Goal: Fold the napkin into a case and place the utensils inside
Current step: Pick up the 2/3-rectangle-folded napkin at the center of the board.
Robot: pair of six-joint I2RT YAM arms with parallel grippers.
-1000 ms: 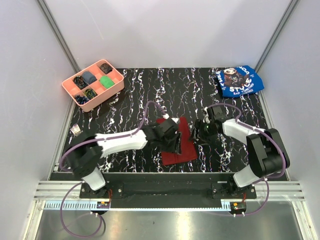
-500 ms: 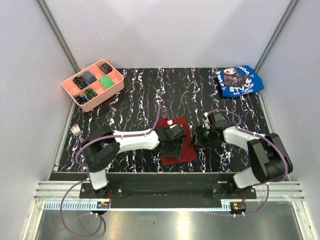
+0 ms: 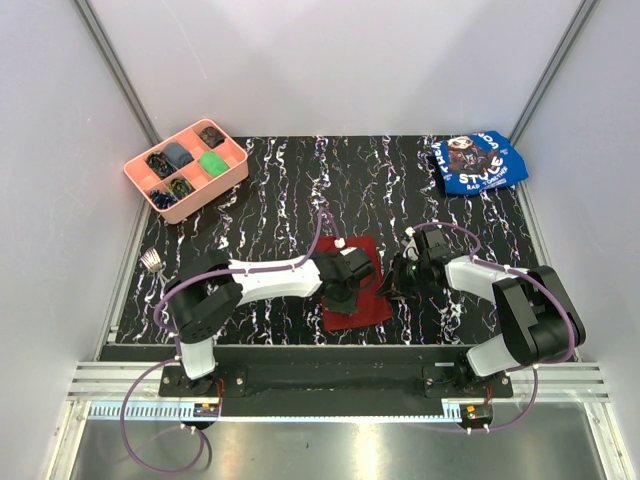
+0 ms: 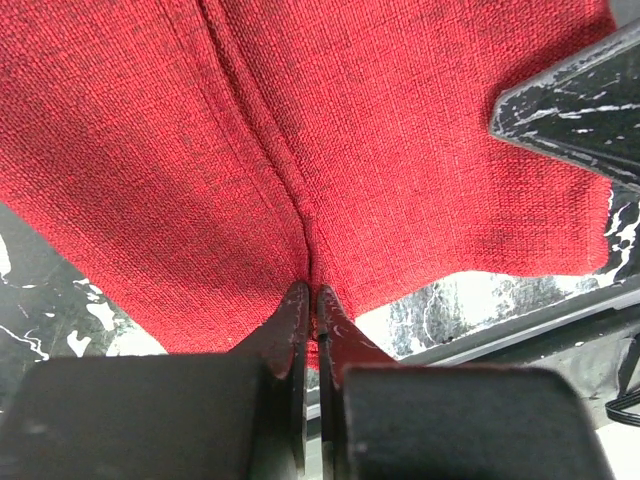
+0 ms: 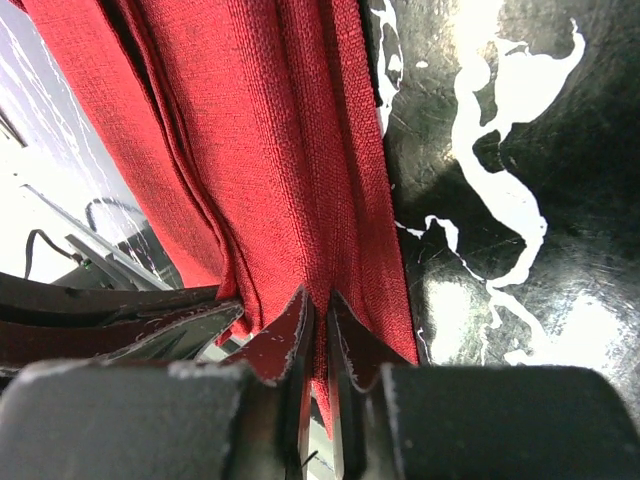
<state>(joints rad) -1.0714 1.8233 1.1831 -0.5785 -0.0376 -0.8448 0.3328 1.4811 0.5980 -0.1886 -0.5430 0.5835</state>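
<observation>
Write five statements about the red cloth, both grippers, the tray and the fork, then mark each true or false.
1. The left gripper is shut on a fold of the dark red cloth napkin. True.
2. The right gripper hangs open above bare table. False: its jaws pinch the napkin's edge.
3. The pink plastic compartment tray sits at the far right corner. False: it is at the far left; the blue printed cloth is at the far right.
4. The silver metal fork lies on the napkin. False: it lies near the left edge of the black marbled table, apart from the napkin.
5. The blue printed cloth lies apart from the napkin. True.
</observation>
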